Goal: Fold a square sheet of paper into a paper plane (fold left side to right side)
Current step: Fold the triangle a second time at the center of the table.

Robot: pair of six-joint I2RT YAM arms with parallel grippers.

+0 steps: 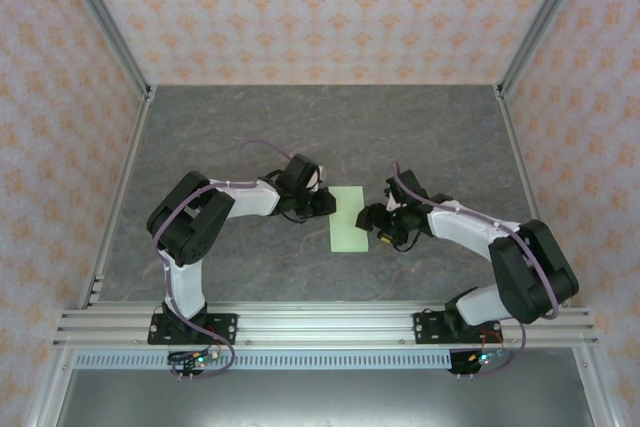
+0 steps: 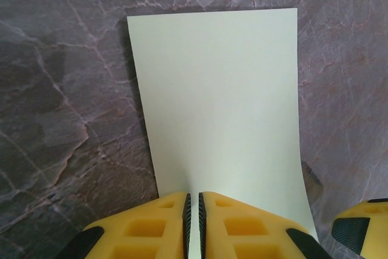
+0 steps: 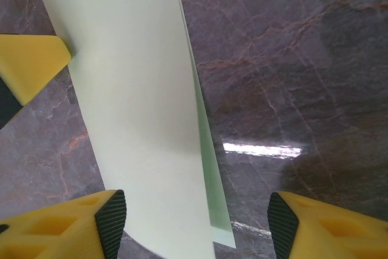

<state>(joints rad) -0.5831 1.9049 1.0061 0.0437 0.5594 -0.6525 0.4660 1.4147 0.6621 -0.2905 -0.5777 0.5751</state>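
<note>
The square sheet of paper [image 1: 347, 219] lies on the table as a pale green upright rectangle, doubled over between my two grippers. My left gripper [image 1: 322, 203] is at its left edge. In the left wrist view the jaws [image 2: 194, 222] are pressed almost together, with the sheet [image 2: 218, 101] running into the thin slit between the pads. My right gripper [image 1: 380, 229] is at the sheet's right edge. Its jaws [image 3: 197, 227] stand wide apart over the sheet's [image 3: 133, 101] free edges, the top layer raised off the lower one. The paper plane is not formed.
The dark marbled tabletop [image 1: 250, 137] surrounds the sheet, boxed in by patterned walls and aluminium posts. A yellow finger of the right gripper [image 2: 364, 225] sits just past the sheet's corner. A left finger [image 3: 27, 65] shows beside the sheet's far edge.
</note>
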